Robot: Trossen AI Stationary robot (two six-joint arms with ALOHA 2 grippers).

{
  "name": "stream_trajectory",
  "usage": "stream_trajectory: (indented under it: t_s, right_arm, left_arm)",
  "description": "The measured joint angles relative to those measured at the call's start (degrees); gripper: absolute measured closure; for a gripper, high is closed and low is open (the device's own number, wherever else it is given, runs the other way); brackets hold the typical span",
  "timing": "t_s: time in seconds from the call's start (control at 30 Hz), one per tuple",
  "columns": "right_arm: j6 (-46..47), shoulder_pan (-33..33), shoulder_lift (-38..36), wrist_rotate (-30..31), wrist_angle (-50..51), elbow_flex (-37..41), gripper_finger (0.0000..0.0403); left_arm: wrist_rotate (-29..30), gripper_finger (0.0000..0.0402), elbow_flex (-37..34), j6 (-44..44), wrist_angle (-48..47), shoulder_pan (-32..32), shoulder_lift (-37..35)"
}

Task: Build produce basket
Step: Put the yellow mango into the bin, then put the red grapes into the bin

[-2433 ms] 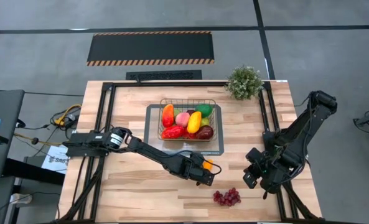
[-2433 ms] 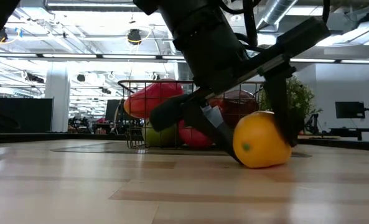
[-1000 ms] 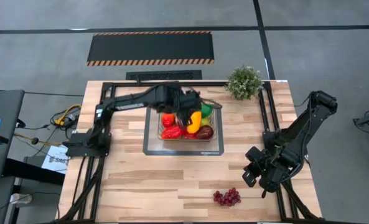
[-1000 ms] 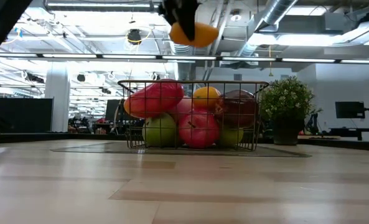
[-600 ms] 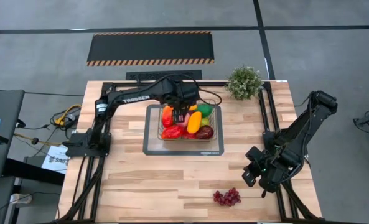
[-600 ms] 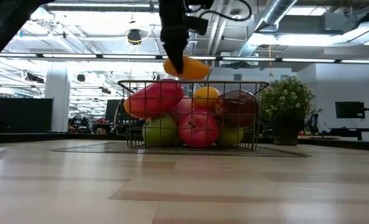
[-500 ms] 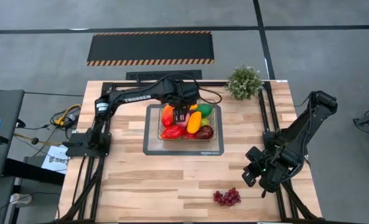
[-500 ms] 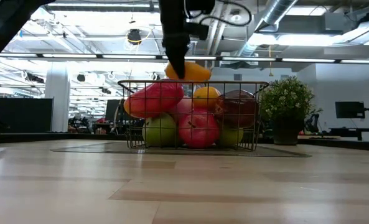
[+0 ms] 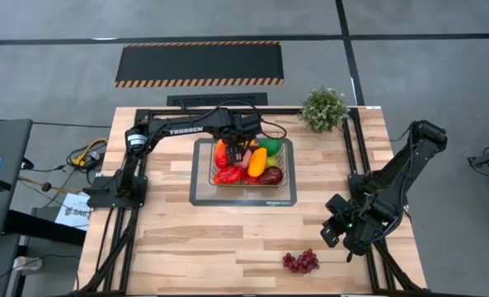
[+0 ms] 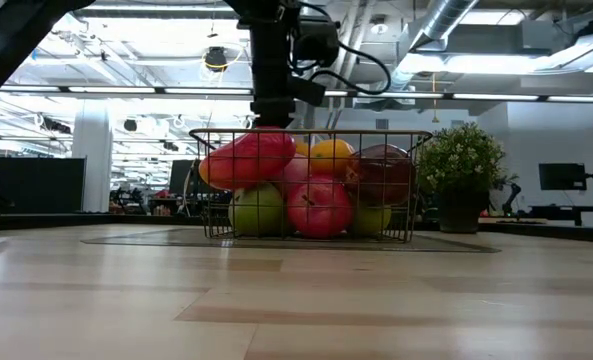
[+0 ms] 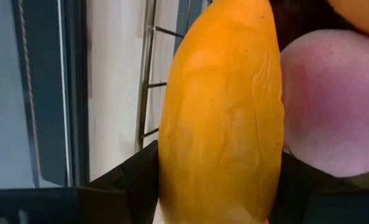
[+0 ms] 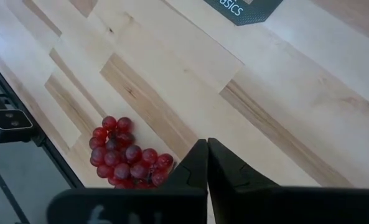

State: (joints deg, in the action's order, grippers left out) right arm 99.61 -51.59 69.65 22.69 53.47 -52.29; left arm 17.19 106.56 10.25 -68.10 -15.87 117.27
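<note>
Orange fruit (image 11: 221, 118) clamped in left gripper (image 9: 241, 153), over basket (image 9: 282, 140)

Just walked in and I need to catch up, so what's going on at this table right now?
The left gripper is down in the wire basket, shut on an orange fruit it holds next to a pink one. The basket sits on a grey tray and already holds a pile of toy produce. One grape bunch is left out on the table's near edge. The right gripper is shut and empty, waiting just beside those grapes.
</note>
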Motion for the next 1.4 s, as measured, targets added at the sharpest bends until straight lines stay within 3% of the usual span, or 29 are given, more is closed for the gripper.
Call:
stream_trajectory:
  t_s: [0.57, 0.83, 0.93, 1.17, 1.3, 1.4]
  right_arm:
    - [0.92, 0.00, 0.00, 0.03, 0.02, 0.00, 0.0384]
    - [0.92, 0.00, 0.00, -0.01, 0.02, 0.00, 0.0379]
    - [0.92, 0.00, 0.00, -0.06, -0.42, 0.00, 0.0381]
    - [0.63, -1.95, 0.12, -0.25, -4.92, 0.00, 0.0382]
    - [0.63, -4.30, 2.46, -0.32, -9.41, 0.00, 0.0381]
    - [1.95, -5.94, 5.71, -0.33, -12.64, -0.04, 0.0381]
  left_arm:
    - [-0.18, 0.0107, 0.18, -3.49, 0.27, 0.01, 0.00]
    - [-2.01, 0.0102, 10.11, -7.47, -9.60, 1.91, 0.00]
    - [-6.30, 0.0102, 14.91, -12.40, -11.27, 3.31, -0.02]
    - [-22.47, 0.0102, 18.47, -25.17, -5.15, 10.32, -0.07]
    - [-24.12, 0.0102, 16.91, -26.47, -0.78, 17.66, -0.07]
    - [-20.80, 0.0102, 14.81, -27.39, 5.61, 23.09, -0.06]
